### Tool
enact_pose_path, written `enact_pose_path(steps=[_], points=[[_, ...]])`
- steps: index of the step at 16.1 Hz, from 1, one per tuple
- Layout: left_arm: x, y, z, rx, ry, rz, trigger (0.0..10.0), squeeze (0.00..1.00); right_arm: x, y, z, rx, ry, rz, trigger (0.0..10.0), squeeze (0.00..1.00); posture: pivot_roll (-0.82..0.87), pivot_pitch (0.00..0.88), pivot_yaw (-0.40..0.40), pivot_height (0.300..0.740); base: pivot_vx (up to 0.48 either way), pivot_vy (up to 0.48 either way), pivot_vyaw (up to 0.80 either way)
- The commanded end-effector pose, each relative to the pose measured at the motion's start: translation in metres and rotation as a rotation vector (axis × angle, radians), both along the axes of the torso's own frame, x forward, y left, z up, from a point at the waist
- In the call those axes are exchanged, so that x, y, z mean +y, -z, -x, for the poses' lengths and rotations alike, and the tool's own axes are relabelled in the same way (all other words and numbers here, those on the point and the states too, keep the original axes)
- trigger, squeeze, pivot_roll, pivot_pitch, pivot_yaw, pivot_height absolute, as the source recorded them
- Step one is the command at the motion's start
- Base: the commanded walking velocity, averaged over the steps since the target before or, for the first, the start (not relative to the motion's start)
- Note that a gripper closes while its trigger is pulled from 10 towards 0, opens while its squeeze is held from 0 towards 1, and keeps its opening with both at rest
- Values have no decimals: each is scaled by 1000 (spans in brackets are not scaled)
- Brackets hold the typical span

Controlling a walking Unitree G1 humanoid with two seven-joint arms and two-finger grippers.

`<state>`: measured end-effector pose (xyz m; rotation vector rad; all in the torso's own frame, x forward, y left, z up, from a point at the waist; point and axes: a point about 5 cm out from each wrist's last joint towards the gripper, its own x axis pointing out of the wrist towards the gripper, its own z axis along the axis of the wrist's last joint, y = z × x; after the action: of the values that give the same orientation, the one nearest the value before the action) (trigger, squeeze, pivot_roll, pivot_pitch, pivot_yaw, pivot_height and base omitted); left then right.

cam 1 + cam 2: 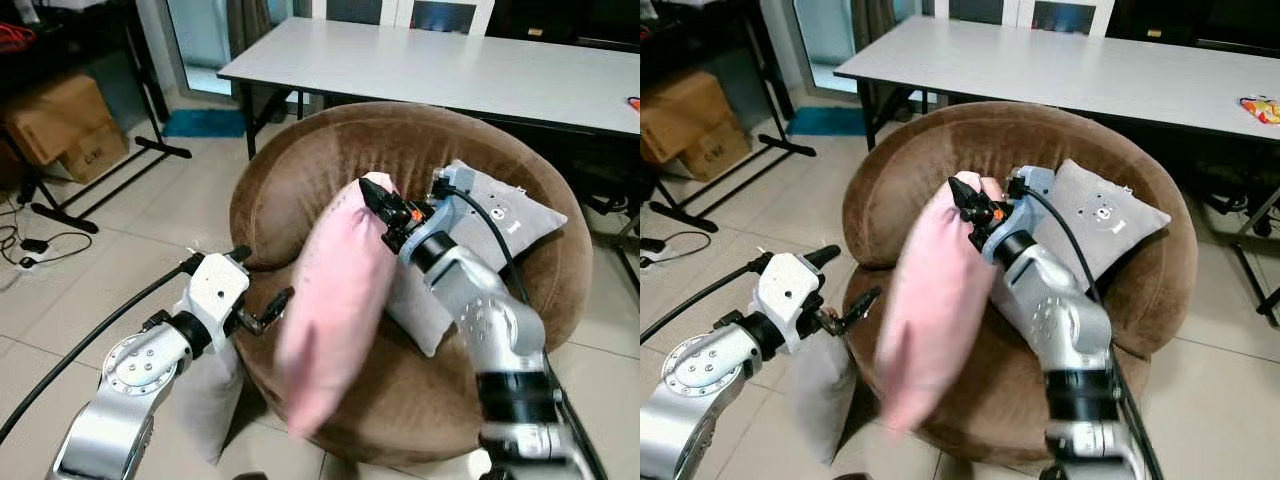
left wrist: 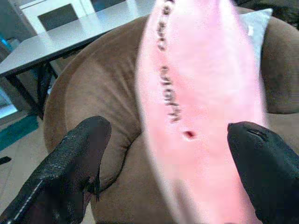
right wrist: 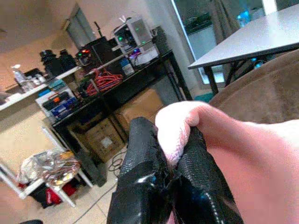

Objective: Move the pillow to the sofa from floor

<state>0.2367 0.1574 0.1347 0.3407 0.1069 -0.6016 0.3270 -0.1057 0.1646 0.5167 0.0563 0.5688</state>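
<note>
One pink pillow (image 1: 335, 310), print unreadable, hangs over the sofa (image 1: 300, 190), pinched in right gripper (image 1: 377, 204) jaws; left gripper (image 1: 262, 300) jaws apart.

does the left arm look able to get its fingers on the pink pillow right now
Probably yes. The left gripper is open and sits just beside the pink pillow, which hangs from the right gripper over the brown sofa. In the left wrist view the pillow lies between the open fingers, nothing blocking.

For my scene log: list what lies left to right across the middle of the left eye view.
Cardboard box → left gripper → pink pillow → right gripper → grey pillow on the brown sofa.
</note>
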Motion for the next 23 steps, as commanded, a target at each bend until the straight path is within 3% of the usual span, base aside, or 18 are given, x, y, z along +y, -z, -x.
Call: enact_pose_path(steps=[1,4,6,8,9,10,11,12,14,15,16,18,19,23], points=[[0,-3,1,-1,24,-9,10000,0,-3,-20,-9,-96,-3,-53,10000,0,27,0,24,740,0,0,0],[0,-5,0,1,45,-18,10000,0,-16,-13,-25,-85,27,-162,10000,0,31,0,29,740,0,0,0],[0,-5,0,3,59,-26,10000,0,-29,9,-31,-42,80,-115,10000,0,38,0,34,740,0,0,0],[2,-6,-1,11,65,-30,10000,0,-54,66,-30,156,198,159,10000,0,45,0,38,740,0,0,0],[4,-5,-1,34,74,-32,10000,0,-68,94,-22,286,269,315,10000,0,48,0,37,740,0,0,0],[4,-3,0,44,78,-33,10000,0,-73,103,-18,329,298,377,10000,0,48,0,37,740,0,0,0],[6,1,3,77,99,-44,10000,0,-97,118,-8,415,417,490,10000,0,71,0,29,740,0,0,0],[8,2,7,104,122,-33,10000,0,-111,121,-4,439,491,508,10000,0,70,0,30,740,0,0,0],[6,2,14,171,190,44,10000,0,-117,113,-9,410,501,477,10000,0,59,0,35,740,0,0,0],[1,5,20,254,259,119,10000,0,-121,105,-14,379,512,467,10000,745,50,0,42,740,0,0,0],[-1,8,22,317,299,153,10000,0,-123,99,-18,360,526,468,10000,1000,47,0,45,740,0,0,0],[-2,11,21,350,323,139,10000,0,-127,93,-21,337,561,474,10000,1000,42,0,48,740,0,0,0],[-1,12,19,339,323,118,10000,0,-130,85,-24,305,585,382,10000,1000,42,0,48,740,0,0,0],[2,3,10,201,223,80,10000,0,-151,67,-25,181,647,385,10000,1000,31,0,45,740,0,0,0]])
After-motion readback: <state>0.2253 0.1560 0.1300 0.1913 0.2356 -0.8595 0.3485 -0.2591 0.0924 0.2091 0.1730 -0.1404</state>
